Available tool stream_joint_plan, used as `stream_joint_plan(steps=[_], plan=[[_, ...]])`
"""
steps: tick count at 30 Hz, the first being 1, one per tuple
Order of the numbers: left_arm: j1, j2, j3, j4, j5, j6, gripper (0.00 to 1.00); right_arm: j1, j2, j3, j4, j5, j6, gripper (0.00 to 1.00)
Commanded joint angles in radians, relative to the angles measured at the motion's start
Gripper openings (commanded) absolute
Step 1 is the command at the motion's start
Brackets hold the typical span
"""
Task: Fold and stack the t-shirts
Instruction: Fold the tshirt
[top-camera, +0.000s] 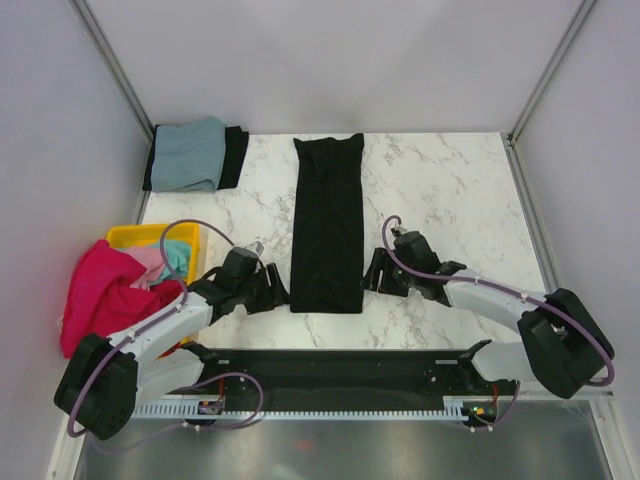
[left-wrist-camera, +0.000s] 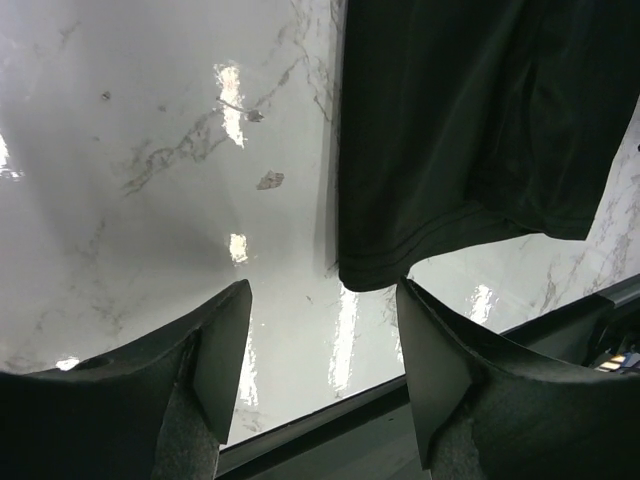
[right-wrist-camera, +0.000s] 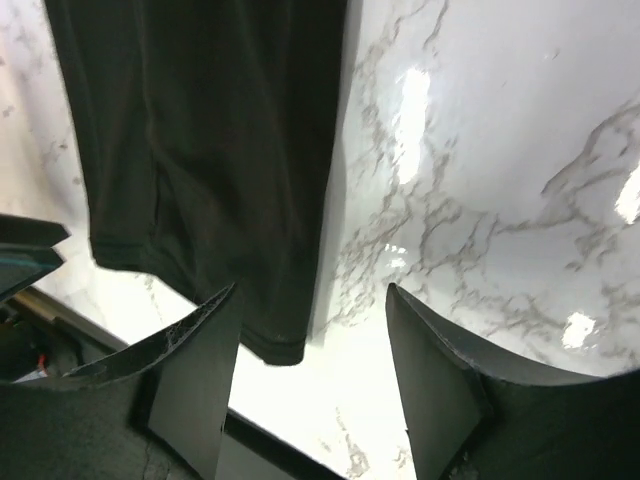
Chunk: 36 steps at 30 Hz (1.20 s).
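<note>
**A:** Which way does the black t-shirt (top-camera: 327, 225) lie from the fingers?

**B:** It lies between the two grippers as a long folded strip. Its long axis runs straight ahead, away from both. The near hem corner sits just ahead of the left gripper (left-wrist-camera: 322, 290), toward its right-hand finger. That gripper's fingers are spread and pinch nothing.

**A:** And the right gripper (right-wrist-camera: 311, 290)?

**B:** It mirrors the left, spread and empty, with the other hem corner just ahead, toward its left-hand finger. Neither arm is clearly nearer, so I judge the fold needs both, one on each near corner.
</note>
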Motion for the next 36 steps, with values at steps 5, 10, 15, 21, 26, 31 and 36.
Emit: stream_joint_plan(steps=[5, 10, 15, 21, 26, 31, 36], plan=[[-0.038, -0.005, -0.047, 0.099, -0.015, -0.077, 0.64, 0.040, -0.043, -0.122, 0.159, -0.036, 0.106, 0.66], [-0.037, 0.001, -0.059, 0.113, -0.023, -0.075, 0.63, 0.089, 0.012, -0.136, 0.210, -0.060, 0.136, 0.60], [-0.038, 0.011, -0.076, 0.125, -0.029, -0.083, 0.61, 0.106, 0.029, -0.156, 0.228, -0.057, 0.154, 0.51], [-0.038, 0.020, -0.079, 0.148, -0.037, -0.089, 0.61, 0.129, 0.023, -0.202, 0.228, -0.040, 0.171, 0.46], [-0.038, 0.055, -0.080, 0.178, -0.025, -0.087, 0.60, 0.129, 0.054, -0.216, 0.256, -0.040, 0.172, 0.41], [-0.041, 0.074, -0.090, 0.213, -0.018, -0.095, 0.56, 0.128, 0.086, -0.199, 0.266, -0.040, 0.168, 0.33], [-0.053, 0.074, -0.086, 0.216, -0.014, -0.100, 0.46, 0.131, 0.084, -0.190, 0.247, -0.034, 0.153, 0.29]])
